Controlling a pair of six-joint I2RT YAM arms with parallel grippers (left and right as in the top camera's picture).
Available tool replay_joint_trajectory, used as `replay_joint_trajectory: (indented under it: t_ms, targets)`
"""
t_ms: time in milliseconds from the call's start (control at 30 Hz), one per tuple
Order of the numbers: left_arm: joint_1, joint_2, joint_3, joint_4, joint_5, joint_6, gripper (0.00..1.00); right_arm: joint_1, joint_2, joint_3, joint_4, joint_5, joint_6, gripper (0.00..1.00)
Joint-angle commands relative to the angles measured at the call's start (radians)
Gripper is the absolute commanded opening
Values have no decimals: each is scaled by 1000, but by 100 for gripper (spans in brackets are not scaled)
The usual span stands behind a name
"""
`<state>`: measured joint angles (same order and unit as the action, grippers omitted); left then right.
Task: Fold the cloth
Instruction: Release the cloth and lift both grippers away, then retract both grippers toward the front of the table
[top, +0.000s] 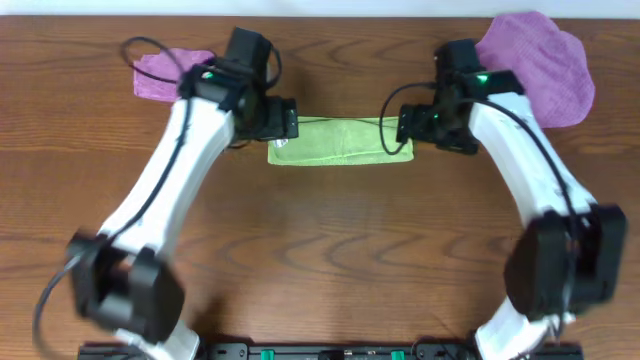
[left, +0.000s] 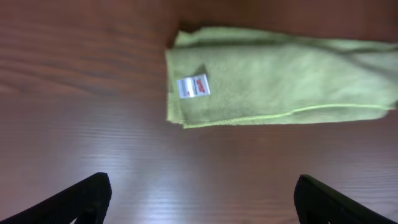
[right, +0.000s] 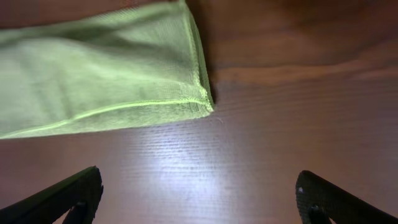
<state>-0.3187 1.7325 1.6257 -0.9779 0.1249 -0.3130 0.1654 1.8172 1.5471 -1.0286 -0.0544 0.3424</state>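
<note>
Folded cloth (top: 340, 141), ends partly hidden overhead

Rumpled at the far right corner of the brown wood-grain table (top: 330, 260): a large purple cloth (top: 545, 60). Far left, well apart from it, a small folded purple cloth (top: 163, 72), flat on the tabletop and partly covered in the overhead view.
</note>
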Motion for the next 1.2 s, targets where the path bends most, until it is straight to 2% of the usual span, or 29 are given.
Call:
replay_joint_trajectory:
  t_ms: [0,233,500,667,867,1067,1167]
  targets:
    - [-22,-134,17,-31,-84,9,95,-5,-175,2,-25,60,-23,99]
    - [-30,-373,-88,-98,-111,-28,97,27,-475,-92,-63,95,-21,99]
    - [-39,-780,-461,-69,-151,-97,95,37,-888,-425,-49,98,24,99]
    - [-98,-923,-646,-48,-158,-139,95,64,-1116,-610,-11,25,62,99]
    - [-140,-936,-792,43,-159,-219,95,78,-1215,-763,50,13,136,99]
    - [-140,-936,-792,167,-205,-215,95,77,-1210,-767,161,49,143,99]
    - [-140,-936,-792,180,-248,-215,95,77,-1209,-767,166,51,143,99]
